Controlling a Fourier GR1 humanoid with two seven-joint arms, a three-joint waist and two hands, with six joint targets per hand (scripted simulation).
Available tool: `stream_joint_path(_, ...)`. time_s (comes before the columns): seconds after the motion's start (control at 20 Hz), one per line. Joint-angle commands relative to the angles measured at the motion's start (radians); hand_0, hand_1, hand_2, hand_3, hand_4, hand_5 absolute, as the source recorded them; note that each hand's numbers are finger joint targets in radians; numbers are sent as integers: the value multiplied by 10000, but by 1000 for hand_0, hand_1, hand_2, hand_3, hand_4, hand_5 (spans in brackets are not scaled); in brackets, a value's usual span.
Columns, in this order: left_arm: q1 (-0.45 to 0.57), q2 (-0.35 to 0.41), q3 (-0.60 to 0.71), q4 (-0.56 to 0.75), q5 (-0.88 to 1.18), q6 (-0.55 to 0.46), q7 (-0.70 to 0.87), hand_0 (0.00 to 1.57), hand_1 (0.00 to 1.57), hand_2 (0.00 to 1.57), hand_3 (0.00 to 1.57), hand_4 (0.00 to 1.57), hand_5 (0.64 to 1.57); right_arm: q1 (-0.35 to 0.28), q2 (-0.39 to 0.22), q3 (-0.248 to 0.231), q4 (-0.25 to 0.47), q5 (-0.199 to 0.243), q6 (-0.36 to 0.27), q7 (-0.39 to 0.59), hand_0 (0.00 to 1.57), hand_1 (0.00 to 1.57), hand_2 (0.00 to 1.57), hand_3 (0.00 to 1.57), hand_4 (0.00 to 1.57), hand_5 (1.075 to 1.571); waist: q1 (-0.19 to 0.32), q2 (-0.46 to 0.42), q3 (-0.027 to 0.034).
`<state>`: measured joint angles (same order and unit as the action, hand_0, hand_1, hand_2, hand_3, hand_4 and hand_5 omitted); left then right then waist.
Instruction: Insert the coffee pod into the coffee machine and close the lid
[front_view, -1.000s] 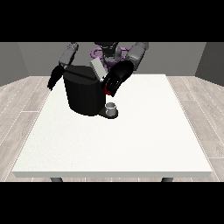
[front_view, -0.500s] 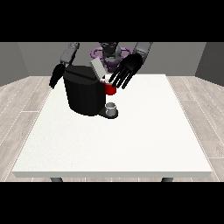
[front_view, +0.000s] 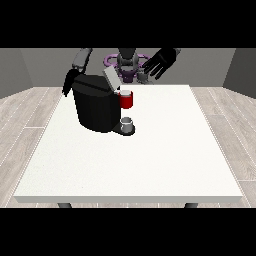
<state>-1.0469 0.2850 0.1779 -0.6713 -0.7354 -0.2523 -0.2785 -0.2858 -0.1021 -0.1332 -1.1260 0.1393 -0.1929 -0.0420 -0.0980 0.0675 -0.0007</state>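
The hand at the view's right (front_view: 161, 62) is lifted up in the air, above the far edge of the desk (front_view: 165, 150); its black fingers are spread out and apart, and it holds nothing; it is well apart from the coffee machine (front_view: 97, 104), which sits at about eight o'clock from it. The hand at the view's left (front_view: 68, 83) hangs just behind the machine's far left corner, at about ten o'clock from the machine's middle; only a small black part of it shows, so I cannot tell if its fingers are apart or together. The coffee machine is big and black and stands on the desk near the far left part; its lid (front_view: 110, 79) is grey and tilted up, so the lid is open. A red thing at the machine (front_view: 126, 99) sits at the machine's front, at about three o'clock from its middle, with a pale top. Right under the red thing, at six o'clock from it, a small grey thing (front_view: 127, 123) stands on the machine's low base; I cannot tell if it is the pod. The desk is wide and white.
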Motion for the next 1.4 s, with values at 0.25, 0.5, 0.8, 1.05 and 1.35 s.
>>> stream_joint_path(0.25,3272,-2344,2213,277,3111,-294,-798,0,0,0,0,274,1571,1728,26,-285,185,-146,-99,-272,0,0,0,0,0,1571,1719,-2527,-2)
stream_joint_path(0.5,4508,-2322,2205,289,3276,-485,-684,0,0,0,0,372,1571,1710,297,226,-829,-322,414,-397,0,0,0,0,0,1571,1532,-3205,5)
stream_joint_path(0.8,5694,-2525,2035,-57,3335,-354,-875,0,0,0,0,414,1571,939,18,682,-1885,-666,1465,564,0,0,0,0,0,1571,1837,-3825,5)
stream_joint_path(1.05,5482,-2841,1709,-985,4181,-871,280,0,0,0,0,429,1571,471,-631,482,-1641,-560,1830,338,0,0,0,0,251,1571,2605,-3817,12)
stream_joint_path(1.35,6569,-2847,912,-2110,4530,-1003,10,0,0,0,0,394,1571,-1069,-858,-231,-1556,-1075,1667,1906,0,0,0,0,0,1571,2917,-3212,9)
